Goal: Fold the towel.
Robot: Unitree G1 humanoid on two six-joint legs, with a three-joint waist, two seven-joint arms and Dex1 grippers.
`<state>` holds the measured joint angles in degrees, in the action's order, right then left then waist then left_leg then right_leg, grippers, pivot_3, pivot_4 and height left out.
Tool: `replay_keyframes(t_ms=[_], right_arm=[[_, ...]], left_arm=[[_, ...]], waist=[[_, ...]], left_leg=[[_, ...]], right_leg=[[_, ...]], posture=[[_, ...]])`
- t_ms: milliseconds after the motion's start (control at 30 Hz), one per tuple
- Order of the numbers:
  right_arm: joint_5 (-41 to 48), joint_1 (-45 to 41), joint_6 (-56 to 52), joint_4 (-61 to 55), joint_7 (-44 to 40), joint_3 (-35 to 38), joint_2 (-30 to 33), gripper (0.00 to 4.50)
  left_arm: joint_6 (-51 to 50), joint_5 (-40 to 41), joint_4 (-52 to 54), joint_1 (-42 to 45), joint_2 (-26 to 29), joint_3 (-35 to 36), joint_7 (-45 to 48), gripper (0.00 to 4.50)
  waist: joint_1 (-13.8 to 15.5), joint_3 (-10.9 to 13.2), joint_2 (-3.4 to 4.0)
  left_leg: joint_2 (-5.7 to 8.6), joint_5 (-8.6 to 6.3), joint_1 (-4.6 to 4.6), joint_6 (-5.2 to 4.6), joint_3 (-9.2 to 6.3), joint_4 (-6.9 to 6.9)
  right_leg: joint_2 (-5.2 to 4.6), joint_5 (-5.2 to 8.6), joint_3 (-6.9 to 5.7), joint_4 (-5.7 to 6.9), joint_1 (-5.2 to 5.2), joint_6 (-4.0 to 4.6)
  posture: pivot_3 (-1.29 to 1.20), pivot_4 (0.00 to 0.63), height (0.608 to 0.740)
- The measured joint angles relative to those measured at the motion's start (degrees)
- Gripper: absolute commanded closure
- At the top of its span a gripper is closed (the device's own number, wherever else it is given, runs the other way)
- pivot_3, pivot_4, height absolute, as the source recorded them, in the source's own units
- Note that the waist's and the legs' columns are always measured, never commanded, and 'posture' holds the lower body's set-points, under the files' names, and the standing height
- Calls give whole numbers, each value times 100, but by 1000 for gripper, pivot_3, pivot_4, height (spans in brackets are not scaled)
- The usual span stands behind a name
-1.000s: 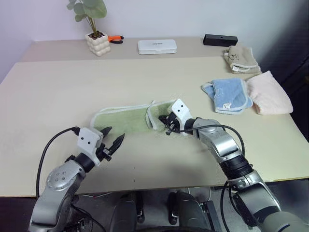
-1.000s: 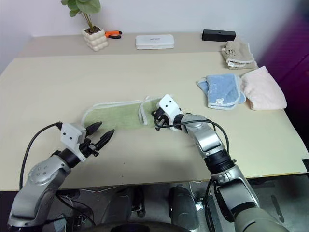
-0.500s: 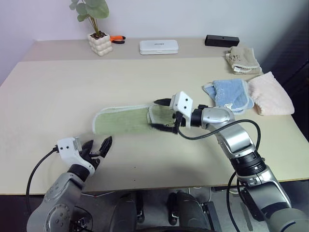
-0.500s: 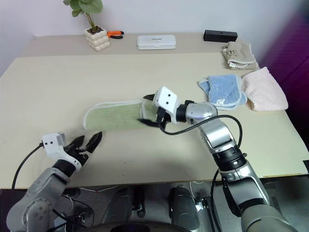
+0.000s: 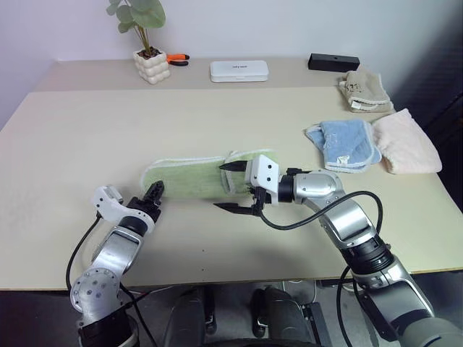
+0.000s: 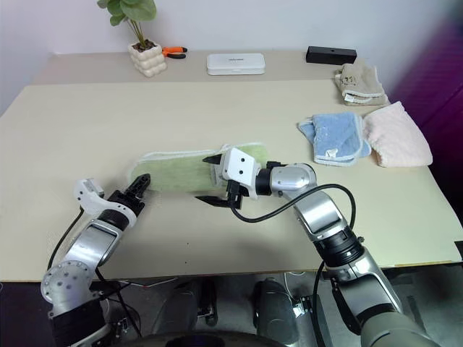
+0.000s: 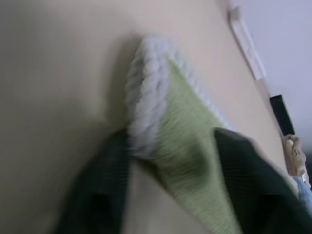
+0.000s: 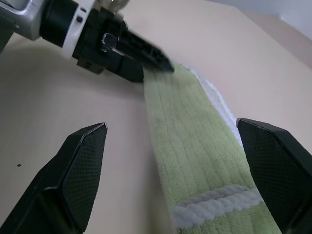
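Honestly, your towel [image 5: 194, 177] is limp terry; pinch its stitched edge. Right claw [image 5: 235, 186] gapes wide; left claw [image 5: 153, 194] straddles the corner, unclamped.

towel [image 5: 189, 178] flat on table [image 5: 87, 137] | right end effector [image 5: 234, 186] spread wide above it

Left hand [image 5: 154, 194] low, arm bent at the elbow, black fingers [image 7: 241, 168] half open, set on either side of a corner of the towel [image 5: 188, 177]. Right hand [image 5: 233, 186] pointing sideways across the front, fingers spread wide apart, holding nothing.
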<state>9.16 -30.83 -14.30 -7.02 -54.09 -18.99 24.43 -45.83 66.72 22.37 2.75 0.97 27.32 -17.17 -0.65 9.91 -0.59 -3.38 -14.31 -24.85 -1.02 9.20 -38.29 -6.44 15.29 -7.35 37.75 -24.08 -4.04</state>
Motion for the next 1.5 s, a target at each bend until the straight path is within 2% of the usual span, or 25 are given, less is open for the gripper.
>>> replay_keyframes(t_ms=[67, 233, 333, 400, 533, 600, 800, 933, 1033, 1200, 1300, 1433, 1500], right_arm=[[-31, 65, 14, -24, 32, -6, 0, 122], [-106, 137, 15, -121, 71, -49, -10, 122], [-116, 151, 13, -124, 92, -35, 42, 122], [-120, 163, 13, -123, 93, -29, 73, 122], [-197, 160, 75, -56, 103, -28, 112, 122], [-225, 160, 102, 12, 116, -29, 107, 122], [-280, 159, 191, 95, 185, -32, 72, 122], [-348, 189, 231, 167, 263, -30, 72, 122], [-385, 198, 229, 170, 340, -28, 65, 122], [-396, 349, 213, 159, 418, -10, 100, 122], [-409, 348, 212, 149, 447, -6, 104, 122], [-448, 339, 213, 153, 471, 4, 142, 122], [-450, 329, 213, 165, 471, 44, 190, 122]], left_arm=[[19, 67, -54, -3, -2, -53, -66, 4421], [470, 128, -40, 47, 266, 71, -2, 4472], [775, -136, 72, -57, 1098, 382, 317, 4472], [912, -228, 137, -126, 1339, 580, 455, 4472], [900, -447, 214, -424, 2591, 744, 1268, 4472], [901, -531, 440, -390, 2897, 673, 1602, 4472], [774, -1022, 1004, -38, 3674, -686, 2918, 4472], [723, -1967, 1006, 382, 4234, -2127, 3785, 4472], [784, -2519, 706, 502, 4147, -2818, 4132, 4472], [791, -2765, 441, 631, 3844, -2906, 4512, 4472], [732, -2804, 405, 670, 3727, -2881, 4607, 3438], [612, -2593, 384, 612, 3593, -2552, 4635, 1484], [543, -2336, 475, 449, 3606, -2061, 4636, 1484]], waist=[[-2, 0, -3], [-42, 1, -6], [-52, 1, -9], [-37, 1, -9], [-8, 4, -23], [7, 3, -22], [-33, 3, -22], [-24, 5, -15], [-43, 5, -15], [-11, 5, -15], [-14, 5, -15], [-32, 5, -16], [-49, 5, -15]], left_leg=[[0, 0, 0, 0, 0, 0], [-3, 1, 0, 2, 0, 3], [-10, 5, 0, 11, 1, 6], [-8, 4, 0, 11, 3, 7], [-7, 3, -2, 13, 3, 8], [-1, 1, -2, 11, 3, 10], [1, 0, -7, 11, 11, 18], [-4, 7, -7, 21, 12, 26], [-6, 7, -8, 20, 15, 26], [-14, 8, -9, 20, 14, 24], [-13, 8, -9, 20, 13, 24], [-15, 9, -9, 19, 12, 24], [-18, 9, -9, 19, 12, 24]], right_leg=[[0, 0, 0, 0, 0, 0], [5, 0, 0, 1, -4, 1], [12, 0, 0, 1, -9, 2], [8, 0, 1, 0, -9, 2], [6, 1, -1, -4, -11, 4], [-1, 1, -1, -13, -7, 4], [1, 0, 4, -23, -14, 3], [11, 0, 3, -20, -19, 3], [11, 0, 7, -21, -23, 3], [18, 0, 7, -21, -23, 3], [17, 0, 8, -21, -23, 3], [19, 0, 8, -21, -23, 3], [19, 0, 8, -21, -23, 3]], posture=[[0, 150, 740], [0, 150, 740], [0, 150, 740], [0, 150, 740], [0, 150, 740], [0, 150, 740], [0, 150, 740], [0, 150, 740], [0, 150, 740], [0, 150, 740], [0, 150, 740], [0, 150, 740], [0, 150, 740]])
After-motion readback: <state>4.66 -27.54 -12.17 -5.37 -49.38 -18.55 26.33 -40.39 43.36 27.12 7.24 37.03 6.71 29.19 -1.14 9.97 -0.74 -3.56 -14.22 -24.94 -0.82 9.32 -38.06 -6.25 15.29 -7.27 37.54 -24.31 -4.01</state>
